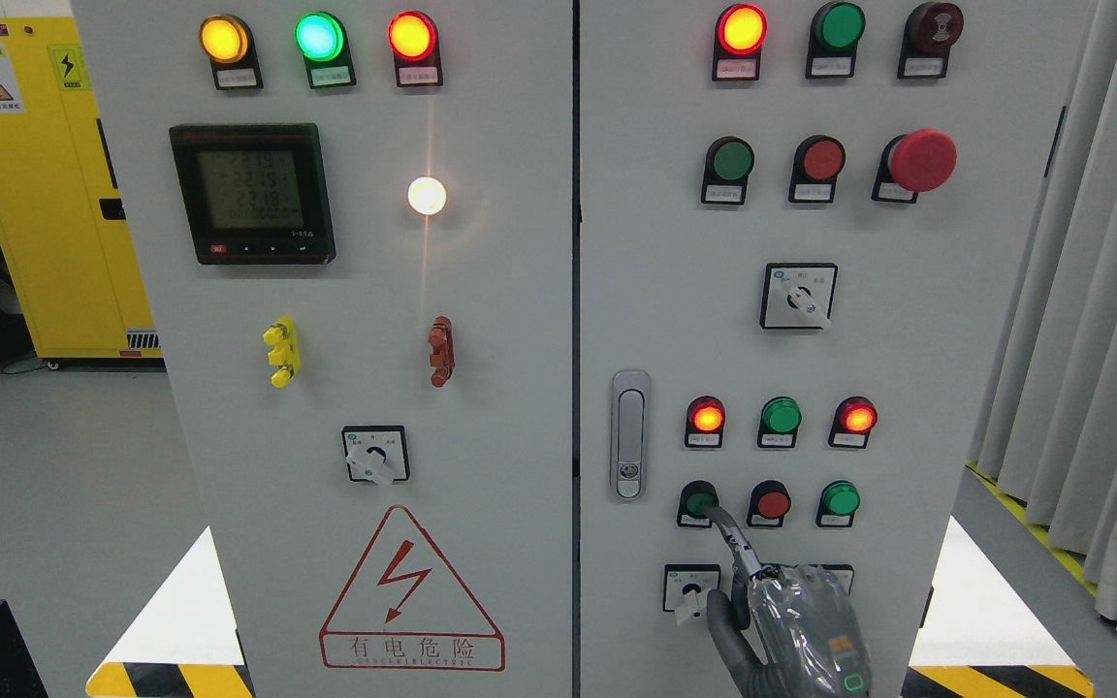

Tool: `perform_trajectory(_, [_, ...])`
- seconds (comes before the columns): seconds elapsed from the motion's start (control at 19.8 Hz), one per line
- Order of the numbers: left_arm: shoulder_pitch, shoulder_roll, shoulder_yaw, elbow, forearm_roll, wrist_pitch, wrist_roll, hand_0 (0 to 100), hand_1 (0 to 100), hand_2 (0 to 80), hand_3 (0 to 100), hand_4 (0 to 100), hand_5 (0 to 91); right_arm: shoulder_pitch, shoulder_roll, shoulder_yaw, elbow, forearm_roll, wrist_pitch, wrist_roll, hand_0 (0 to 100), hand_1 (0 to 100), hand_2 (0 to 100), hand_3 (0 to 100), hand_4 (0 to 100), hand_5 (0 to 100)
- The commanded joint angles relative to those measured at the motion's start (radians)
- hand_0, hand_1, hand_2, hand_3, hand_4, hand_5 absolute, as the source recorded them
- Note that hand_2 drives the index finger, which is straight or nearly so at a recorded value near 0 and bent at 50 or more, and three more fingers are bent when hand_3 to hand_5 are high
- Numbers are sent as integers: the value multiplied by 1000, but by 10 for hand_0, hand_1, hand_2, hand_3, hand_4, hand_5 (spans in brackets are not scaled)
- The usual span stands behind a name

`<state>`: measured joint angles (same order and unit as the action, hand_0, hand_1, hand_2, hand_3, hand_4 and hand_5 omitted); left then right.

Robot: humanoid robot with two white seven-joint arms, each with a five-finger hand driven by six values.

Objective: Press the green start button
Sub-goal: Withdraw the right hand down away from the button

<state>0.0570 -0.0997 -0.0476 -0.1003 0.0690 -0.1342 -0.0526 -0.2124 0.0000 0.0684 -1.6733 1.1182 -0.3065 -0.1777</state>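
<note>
The green start button (697, 501) sits at the left of the lower button row on the right cabinet door (908, 339). My right hand (719, 555) comes up from the bottom edge, wrapped in a clear cover. Its index finger (735, 545) is stretched out with the tip touching the green button's lower right edge. The thumb (725, 620) sticks out to the left and the other fingers are curled in, holding nothing. The left hand does not show.
A red button (771, 503) and another green button (840, 498) stand right of the pressed one, under three indicator lamps (781, 416). A rotary switch (690, 587) lies just left of my hand, the door latch (628, 434) further left. Grey curtains (1101, 339) hang at the right.
</note>
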Motion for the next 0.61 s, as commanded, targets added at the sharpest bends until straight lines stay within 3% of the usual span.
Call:
perform_trajectory(0.0, [0,0,0,1,0,1,0,120,556,0,0,0,0,21,-14,7,-58,-6,-31,-37,820,926,0,901,986,1000])
perform_trajectory(0.15, [0,0,0,1,0,1,0,120,556,0,0,0,0,44,-14,8,-78,-14,-37,-37,813,922,0,897,981,1000])
perform_trajectory(0.3, [1,0,0,-1,0,1,0,120,556,0,0,0,0,73,-12,33,-86,-156,-65,-29,833,917,0,867,946,981])
perform_trajectory(0.4, [0,0,0,-1,0,1,0,120,556,0,0,0,0,108,-14,77,-111,-335,-68,-8,829,918,0,757,859,883])
perform_trajectory(0.45, [0,0,0,1,0,1,0,120,556,0,0,0,0,134,-14,102,-134,-438,-65,15,786,896,0,661,779,828])
perform_trajectory(0.51, [0,0,0,-1,0,1,0,120,556,0,0,0,0,155,-14,123,-153,-528,-60,33,748,865,10,522,612,692])
perform_trajectory(0.56, [1,0,0,-1,0,1,0,120,556,0,0,0,0,168,-14,137,-166,-605,-59,40,751,859,13,469,557,622])
